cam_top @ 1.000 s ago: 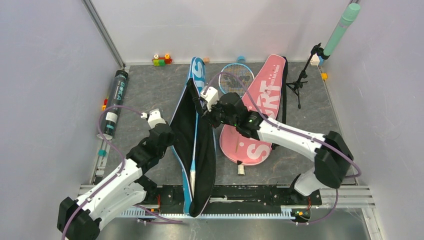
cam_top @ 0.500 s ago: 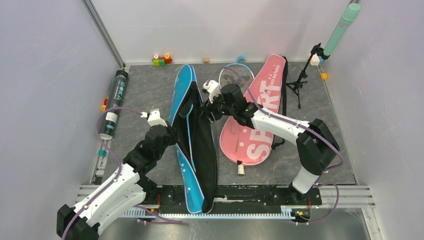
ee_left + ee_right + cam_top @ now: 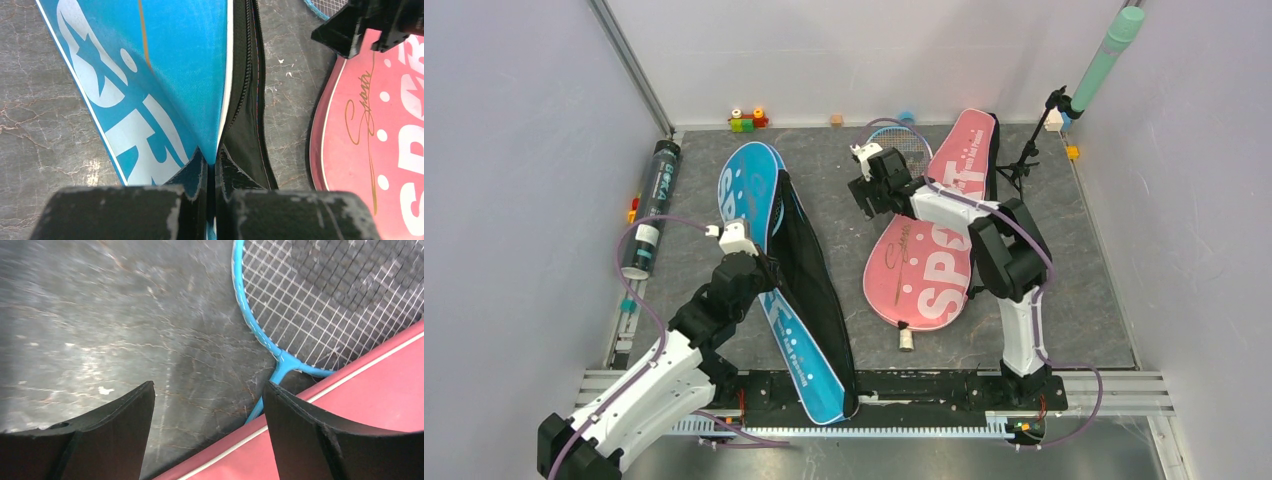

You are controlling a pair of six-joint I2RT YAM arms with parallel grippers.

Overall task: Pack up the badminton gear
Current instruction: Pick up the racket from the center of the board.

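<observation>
right arm lets the blue bag go

a second ago the right gripper point(image 3: 207, 390) held up the raised flap of the blue bag point(image 3: 746, 190). now its jaws stand wide and empty, and it has swung off toward the far side of the table point(image 3: 834, 210). the bag has flopped open to the left, blue face up with black lining beside it. the left gripper point(image 3: 214, 170) stays clamped tight on the bag's zip edge. my read: the bag is open, so a racket goes in next. the blue racket point(image 3: 250, 322) lies just ahead of the right gripper, not touching it. its throat sits just past one finger's tip, and its shaft runs under the pink bag point(image 3: 934, 260).
</observation>
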